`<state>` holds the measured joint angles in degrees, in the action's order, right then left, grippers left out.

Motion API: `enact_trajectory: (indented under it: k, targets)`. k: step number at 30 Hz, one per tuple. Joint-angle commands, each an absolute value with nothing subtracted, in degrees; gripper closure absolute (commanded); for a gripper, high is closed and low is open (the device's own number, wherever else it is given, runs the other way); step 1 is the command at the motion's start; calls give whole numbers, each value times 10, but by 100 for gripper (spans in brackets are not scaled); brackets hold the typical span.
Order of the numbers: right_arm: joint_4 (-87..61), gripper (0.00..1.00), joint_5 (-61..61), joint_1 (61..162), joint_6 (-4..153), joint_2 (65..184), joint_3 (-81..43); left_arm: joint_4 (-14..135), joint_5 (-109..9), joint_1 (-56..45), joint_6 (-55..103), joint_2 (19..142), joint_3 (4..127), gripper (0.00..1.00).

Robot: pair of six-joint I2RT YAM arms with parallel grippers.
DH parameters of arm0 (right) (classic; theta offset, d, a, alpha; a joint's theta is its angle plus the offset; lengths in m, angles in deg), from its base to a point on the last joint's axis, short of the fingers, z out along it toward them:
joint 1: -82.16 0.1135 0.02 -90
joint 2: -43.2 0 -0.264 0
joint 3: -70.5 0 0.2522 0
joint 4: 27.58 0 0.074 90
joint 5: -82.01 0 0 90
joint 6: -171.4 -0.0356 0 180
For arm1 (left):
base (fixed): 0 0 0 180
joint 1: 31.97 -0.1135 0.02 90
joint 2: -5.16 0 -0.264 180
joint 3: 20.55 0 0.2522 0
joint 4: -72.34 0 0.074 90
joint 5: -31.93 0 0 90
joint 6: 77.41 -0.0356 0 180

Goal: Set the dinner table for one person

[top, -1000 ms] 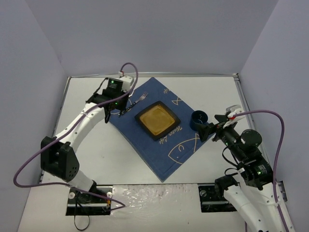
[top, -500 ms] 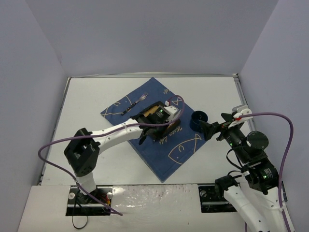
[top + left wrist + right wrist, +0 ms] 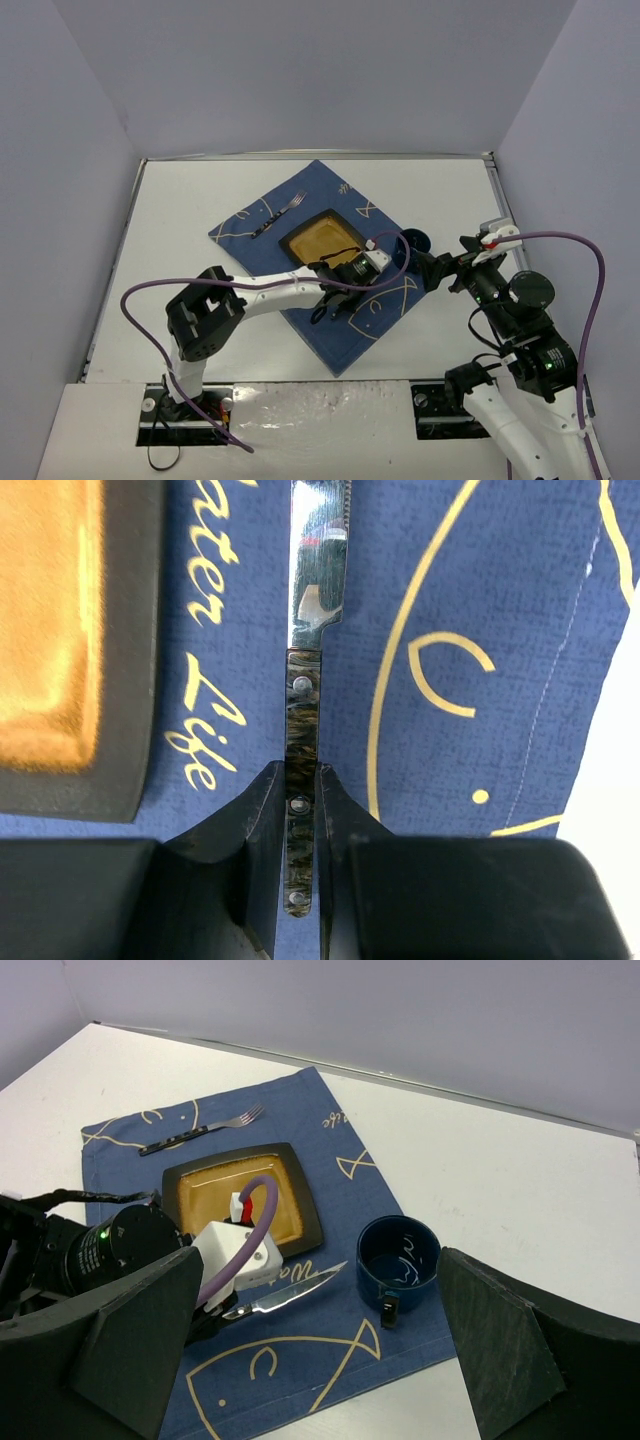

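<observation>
While the left gripper (image 3: 300,776) is clamped on the dark riveted handle of a knife (image 3: 308,670), the blade points away from the fingers and runs alongside the near-right edge of the square amber plate (image 3: 322,242), parallel to its dark rim and just beside it. Whether the blade rests on the blue fish-print cloth (image 3: 342,345) under the plate or is just above it cannot be told. The plate sits near the middle of that cloth, turned corner-on to the arms. A fork (image 3: 278,215) lies on the cloth off the plate's far-left edge, roughly parallel to it and a little apart. A dark blue cup (image 3: 400,1260) stands beyond the plate's right corner, near the cloth's edge and just past the knife tip. The right gripper (image 3: 318,1260) hangs further out from the plate on that same side, its jaws spread wide and holding nothing. The dinner table (image 3: 190,220) lies beneath the plate and cloth, its white top showing on every side of them.
</observation>
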<state>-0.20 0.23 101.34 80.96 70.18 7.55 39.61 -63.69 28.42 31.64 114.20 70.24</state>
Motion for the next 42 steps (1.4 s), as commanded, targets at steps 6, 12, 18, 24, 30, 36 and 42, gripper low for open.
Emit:
enact_trajectory:
  k: [6,12,18,24,30,36,42]
  targets:
    - [-34,0,-11,1014,823,711,57,416,-669,305,310,1150,738,100]
    - [-34,0,-10,1015,824,713,55,392,-663,306,306,1175,759,100]
    - [-34,0,-8,1015,825,717,56,390,-662,308,308,1188,765,100]
    - [-34,0,-10,1015,825,715,57,382,-660,310,314,1190,766,100]
    - [-34,0,-10,1014,826,717,58,373,-663,312,322,1184,769,96]
    - [-34,0,-10,1015,827,713,58,370,-662,316,326,1181,769,96]
    - [-34,0,-13,1015,826,707,62,369,-662,320,328,1178,772,97]
